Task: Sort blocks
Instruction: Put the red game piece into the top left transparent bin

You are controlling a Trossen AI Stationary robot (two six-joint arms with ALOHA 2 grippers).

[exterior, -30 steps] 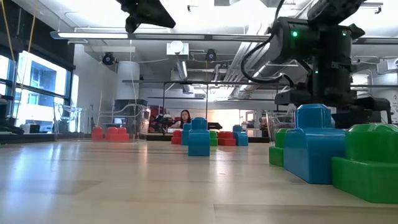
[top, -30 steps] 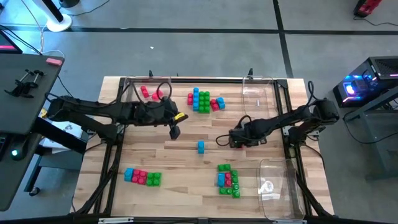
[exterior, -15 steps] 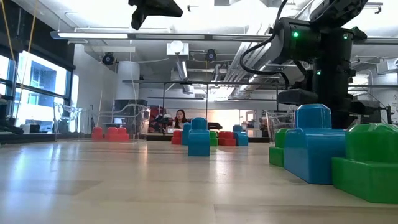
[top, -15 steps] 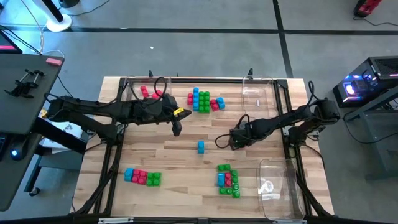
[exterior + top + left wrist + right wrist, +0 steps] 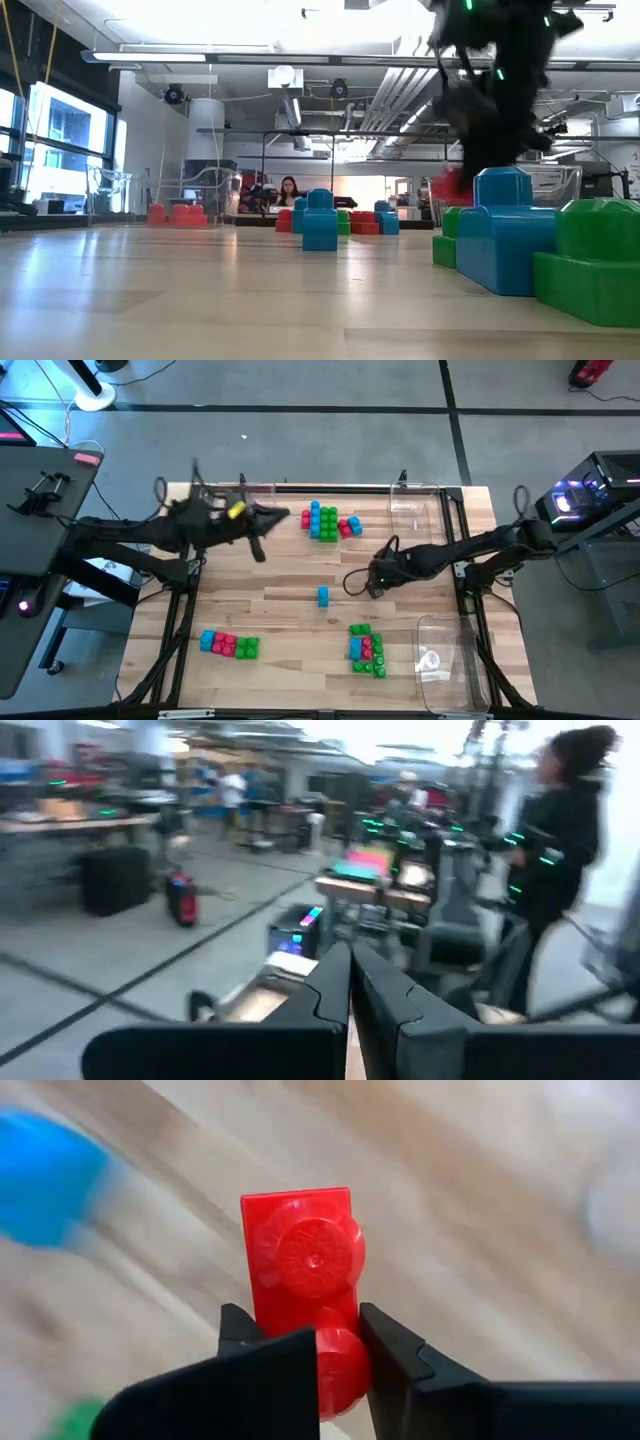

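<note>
My right gripper [image 5: 372,582] hangs over the table's middle right, shut on a small red block [image 5: 305,1260], which also shows blurred in the low view [image 5: 447,186]. My left gripper [image 5: 258,550] is raised over the far left of the table; its fingers [image 5: 350,985] are shut on nothing and point level. Other blocks rest on the wood: a mixed cluster [image 5: 326,521] at the far centre, a single blue one [image 5: 322,596], a row [image 5: 228,645] near left and a cluster [image 5: 367,648] near right. My right gripper pinches the red block between its two fingers [image 5: 245,1335], which sit on two opposite sides of its lower end [image 5: 338,1348]. The fingers come steeply from above. The block sticks out beyond the fingertips, a stud facing the camera, and is lifted clear of the table.
Clear plastic trays stand at the far right [image 5: 415,510], the near right [image 5: 445,660] and the far left [image 5: 215,492] of the table. In the low view a big blue block [image 5: 503,235] and a green one [image 5: 590,260] stand close to the camera. A person sits in the room beyond.
My right gripper has shut on the red block, rolled about its own line and risen a little, lifting the block off the table. My left gripper, still shut, has gone up and toward the table's far left, tipping from downward to level.
</note>
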